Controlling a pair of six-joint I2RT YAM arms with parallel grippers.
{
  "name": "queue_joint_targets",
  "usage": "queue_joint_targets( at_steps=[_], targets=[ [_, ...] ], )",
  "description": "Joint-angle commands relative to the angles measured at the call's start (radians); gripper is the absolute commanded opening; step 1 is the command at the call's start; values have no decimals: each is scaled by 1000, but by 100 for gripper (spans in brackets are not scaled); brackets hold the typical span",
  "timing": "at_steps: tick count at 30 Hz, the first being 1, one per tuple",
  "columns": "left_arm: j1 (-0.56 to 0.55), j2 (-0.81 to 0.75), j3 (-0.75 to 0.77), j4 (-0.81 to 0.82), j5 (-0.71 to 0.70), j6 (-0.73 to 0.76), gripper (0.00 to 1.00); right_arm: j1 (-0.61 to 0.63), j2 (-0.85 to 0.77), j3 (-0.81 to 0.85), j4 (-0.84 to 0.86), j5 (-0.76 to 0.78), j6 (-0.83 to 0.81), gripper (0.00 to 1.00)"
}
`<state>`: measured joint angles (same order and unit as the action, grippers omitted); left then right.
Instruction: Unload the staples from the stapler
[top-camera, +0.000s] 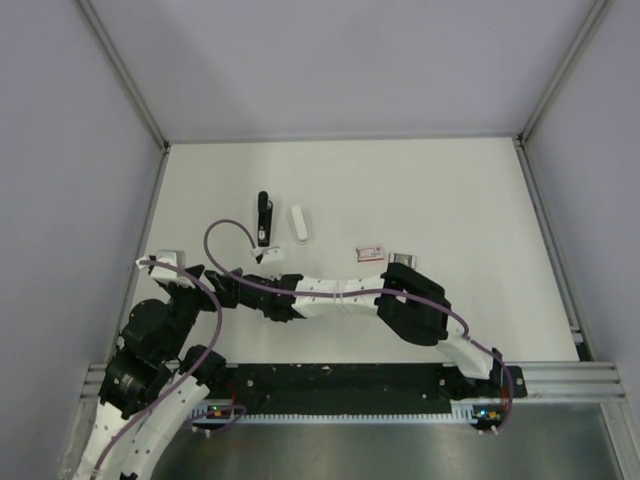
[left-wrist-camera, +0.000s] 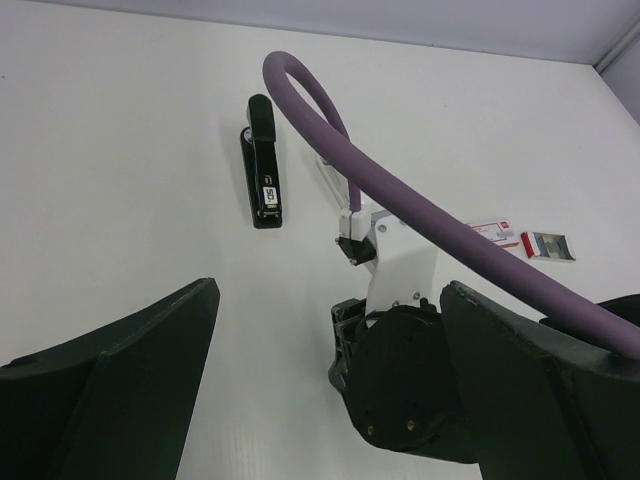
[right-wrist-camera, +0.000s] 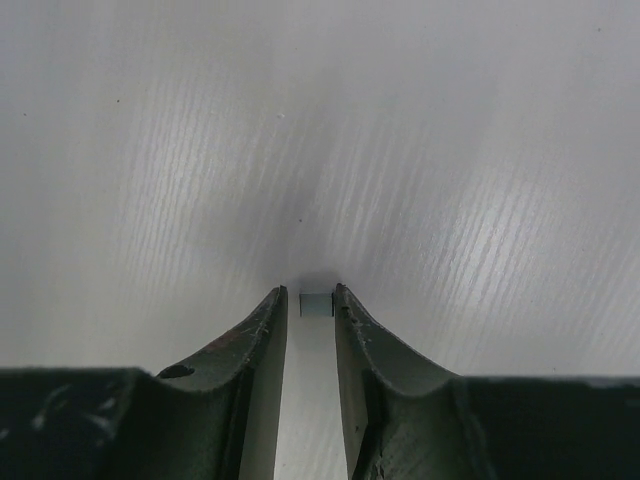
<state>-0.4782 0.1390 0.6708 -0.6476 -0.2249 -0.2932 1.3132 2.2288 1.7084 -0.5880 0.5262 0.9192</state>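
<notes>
The black stapler lies on the white table, lengthwise away from the arms, and is also seen at the upper left of the left wrist view. In the right wrist view a short grey strip of staples lies on the table between the tips of my right gripper. That gripper's jaws are a narrow gap apart. The strip touches the right finger, and a sliver of space shows on the left. My left gripper is wide open and holds nothing. The right arm's wrist is seen beyond its fingers, nearer the right one.
A short white bar lies just right of the stapler. A pink-and-white box and a small grey box lie further right. The right arm's purple cable arches across the left wrist view. Side walls enclose the table.
</notes>
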Motion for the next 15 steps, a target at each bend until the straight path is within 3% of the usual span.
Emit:
queue_joint_targets(
  at_steps=[1, 15],
  targets=[
    [-7, -18, 4, 32, -7, -6, 99, 20, 60, 48, -45, 20, -10, 25],
    [-13, -18, 1, 32, -16, -6, 99, 18, 23, 7, -58, 67, -17, 12]
  ],
)
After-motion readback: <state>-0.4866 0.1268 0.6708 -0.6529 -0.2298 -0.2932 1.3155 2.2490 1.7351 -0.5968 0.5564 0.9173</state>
